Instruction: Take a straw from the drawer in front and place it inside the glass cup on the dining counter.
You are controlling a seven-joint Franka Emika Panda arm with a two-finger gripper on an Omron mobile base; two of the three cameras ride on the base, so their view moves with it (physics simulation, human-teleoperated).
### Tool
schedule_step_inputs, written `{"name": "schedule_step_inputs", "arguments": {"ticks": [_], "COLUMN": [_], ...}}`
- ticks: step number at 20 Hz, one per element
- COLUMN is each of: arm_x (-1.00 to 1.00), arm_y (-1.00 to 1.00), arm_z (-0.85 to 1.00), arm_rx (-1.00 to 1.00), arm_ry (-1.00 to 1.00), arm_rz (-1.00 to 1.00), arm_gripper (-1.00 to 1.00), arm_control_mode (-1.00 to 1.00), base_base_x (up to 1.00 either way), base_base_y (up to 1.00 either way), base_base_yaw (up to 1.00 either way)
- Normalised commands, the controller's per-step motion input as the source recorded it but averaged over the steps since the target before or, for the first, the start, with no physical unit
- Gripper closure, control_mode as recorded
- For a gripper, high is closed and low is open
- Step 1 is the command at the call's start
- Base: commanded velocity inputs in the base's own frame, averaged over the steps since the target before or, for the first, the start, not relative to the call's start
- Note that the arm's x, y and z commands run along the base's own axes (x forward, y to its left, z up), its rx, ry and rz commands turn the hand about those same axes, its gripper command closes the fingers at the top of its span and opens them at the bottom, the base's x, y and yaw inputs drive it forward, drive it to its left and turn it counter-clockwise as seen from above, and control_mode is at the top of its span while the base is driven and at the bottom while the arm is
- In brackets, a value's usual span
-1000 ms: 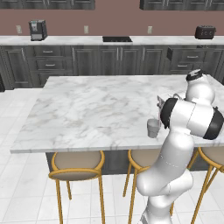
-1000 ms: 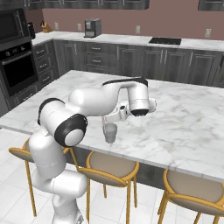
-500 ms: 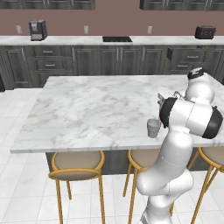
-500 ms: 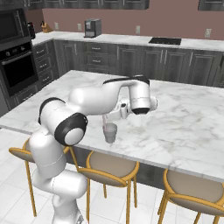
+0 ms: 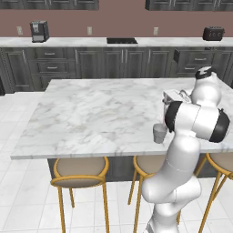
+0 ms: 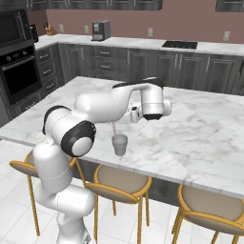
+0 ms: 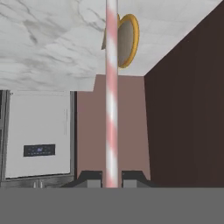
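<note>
Near the lower middle of the right base view, the straw point(image 6: 113, 128) hangs pale and pink above the glass cup point(image 6: 119, 144), which stands close to the near edge of the marble table point(image 6: 205, 138). In the hand view the hand point(image 7: 112, 177) is closed on the straw, its two dark tips pinching the striped stick at the bottom of the frame while the rest runs straight up the middle. In the left base view the cup point(image 5: 159, 133) sits at centre right, just left of the white arm, with the straw's tip hidden from that side. Whether the tip is already inside the rim cannot be told from these pictures (it looks at or just above it). The likely risk: a release slightly off-centre would send the straw down the cup's outside, and, so near the edge, it could roll off onto the stools below. A push against the rim could also tip the light tumbler.
</note>
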Motion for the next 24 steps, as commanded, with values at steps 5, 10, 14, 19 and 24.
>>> {"name": "schedule_step_inputs", "arguments": {"ticks": [5,10,14,19,24], "arm_x": [0.10,0.13,0.06,0.02,0.03], "arm_y": [-0.03,-0.01,-0.04,-0.08,-0.07], "arm_z": [-0.33,-0.25,-0.18,-0.29,-0.23], "arm_rx": [0.00,0.00,0.00,0.00,0.00], "arm_ry": [0.00,0.00,0.00,0.00,0.00], "arm_rz": [0.00,0.00,0.00,0.00,0.00], "arm_gripper": [1.00,1.00,1.00,1.00,1.00], "arm_control_mode": [-1.00,-1.00,-1.00,-1.00,-1.00], "base_base_x": [0.00,0.00,0.00,0.00,0.00], "base_base_y": [0.00,0.00,0.00,0.00,0.00], "base_base_yaw": [0.00,0.00,0.00,0.00,0.00]}}
